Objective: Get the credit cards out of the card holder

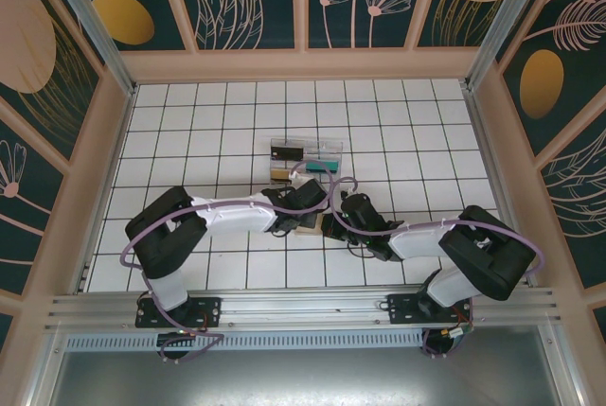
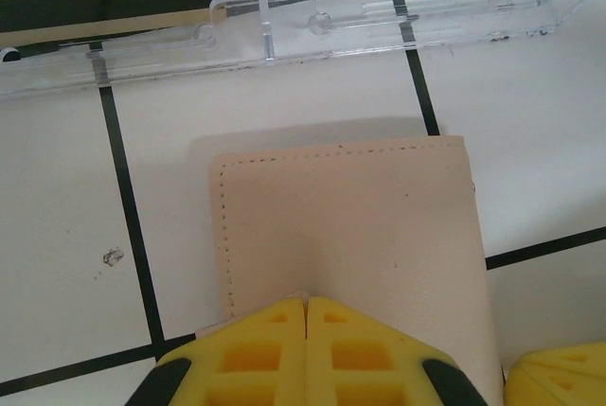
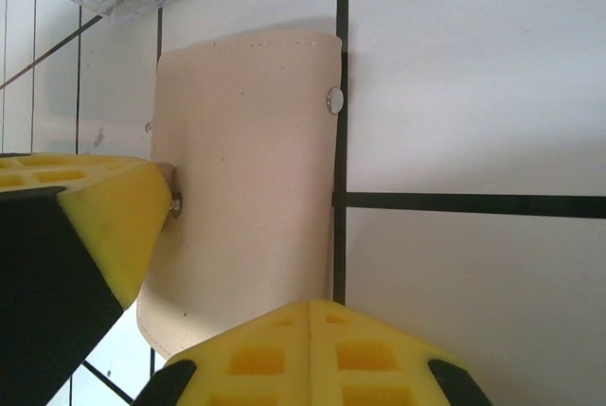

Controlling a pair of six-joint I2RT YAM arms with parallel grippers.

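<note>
Left pincer (image 2: 306,349) clenched, tips on the left edge of the card holder (image 2: 346,226); right pincer (image 3: 311,349) clenched at another edge. Each pinches its edge. Holder lies folded, tan side up, on the counter (image 2: 57,236) near the clear tray (image 2: 379,8) — credit cards hidden inside. Advice: pin one half, pry at the snap (image 3: 334,99) side — slowly.

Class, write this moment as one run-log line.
card holder: folded shut; left end effector: shut at its edge; right end effector: shut at its edge
</note>
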